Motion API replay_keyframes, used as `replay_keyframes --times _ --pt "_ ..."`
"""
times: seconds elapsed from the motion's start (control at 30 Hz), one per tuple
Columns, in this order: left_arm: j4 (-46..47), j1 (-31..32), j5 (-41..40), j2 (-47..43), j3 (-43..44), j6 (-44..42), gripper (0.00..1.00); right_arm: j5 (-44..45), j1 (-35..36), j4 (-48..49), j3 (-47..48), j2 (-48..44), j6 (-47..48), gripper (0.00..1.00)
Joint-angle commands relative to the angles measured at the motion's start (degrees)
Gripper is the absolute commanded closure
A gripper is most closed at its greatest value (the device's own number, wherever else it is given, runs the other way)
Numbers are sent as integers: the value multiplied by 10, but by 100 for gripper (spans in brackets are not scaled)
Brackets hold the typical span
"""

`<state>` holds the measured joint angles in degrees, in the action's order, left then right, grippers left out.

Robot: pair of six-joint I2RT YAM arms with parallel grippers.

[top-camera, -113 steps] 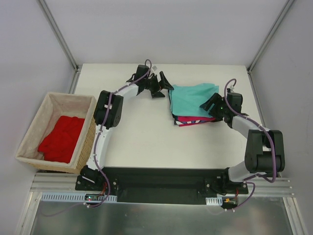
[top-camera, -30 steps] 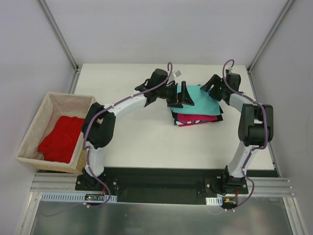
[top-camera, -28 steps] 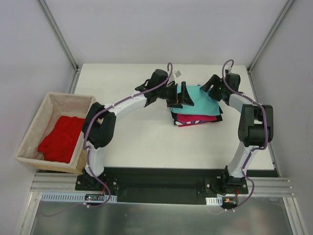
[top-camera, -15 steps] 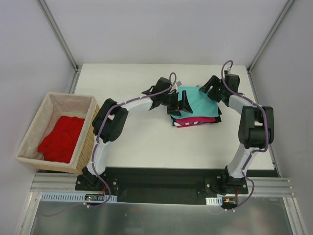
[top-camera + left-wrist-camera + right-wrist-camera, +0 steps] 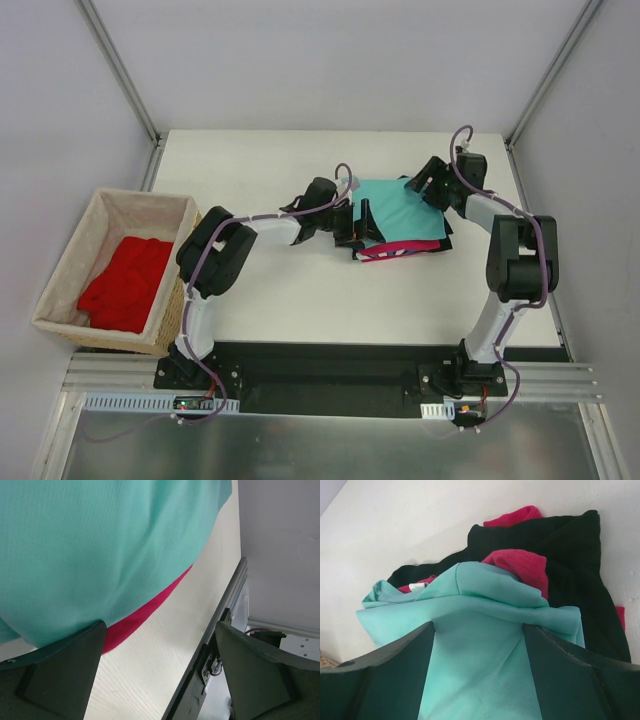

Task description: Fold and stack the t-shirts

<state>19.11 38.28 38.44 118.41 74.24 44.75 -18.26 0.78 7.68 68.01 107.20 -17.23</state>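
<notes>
Mid-frame on the bench (image 5: 280, 290), the teal shirt (image 5: 400, 203) lay stacked on the pink shirt (image 5: 400, 246), left hand (image 5: 358, 224) and right hand (image 5: 422, 186) released at its edges; 1 red shirt (image 5: 125, 280) lay unfolded in the basket (image 5: 68, 255).

Teal t-shirt (image 5: 485, 680): fine mesh-knit cloth, matt; magenta t-shirt (image 5: 520, 562) and black t-shirt (image 5: 570, 555): soft matt cloth; table (image 5: 165, 645): pale, matt, faintly grained; basket (image 5: 178, 290): rough woven wicker, cloth-lined; red t-shirt (image 5: 125, 280): soft matt cloth.
</notes>
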Motion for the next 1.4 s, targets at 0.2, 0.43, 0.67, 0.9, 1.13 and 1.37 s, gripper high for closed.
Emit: replay_keyframes --times 0.2,0.43,0.67,0.9,1.13,1.37 --pt "0 6 -5 -36 -61 2 7 2 14 -51 14 66 -21 23" --pt "-17 6 -7 -57 -40 -7 7 -4 12 -89 39 86 -39 23" --pt "-30 6 -5 -93 -35 -8 7 4 11 -115 57 86 -37 23" --pt "-45 7 -5 -163 -37 -5 7 45 17 -153 30 -26 -19 23" --pt "-83 7 -22 -228 -43 -26 7 135 40 -231 28 -219 28 22" --pt "-99 7 -35 -269 -69 -34 7 128 80 -311 108 -306 59 21"
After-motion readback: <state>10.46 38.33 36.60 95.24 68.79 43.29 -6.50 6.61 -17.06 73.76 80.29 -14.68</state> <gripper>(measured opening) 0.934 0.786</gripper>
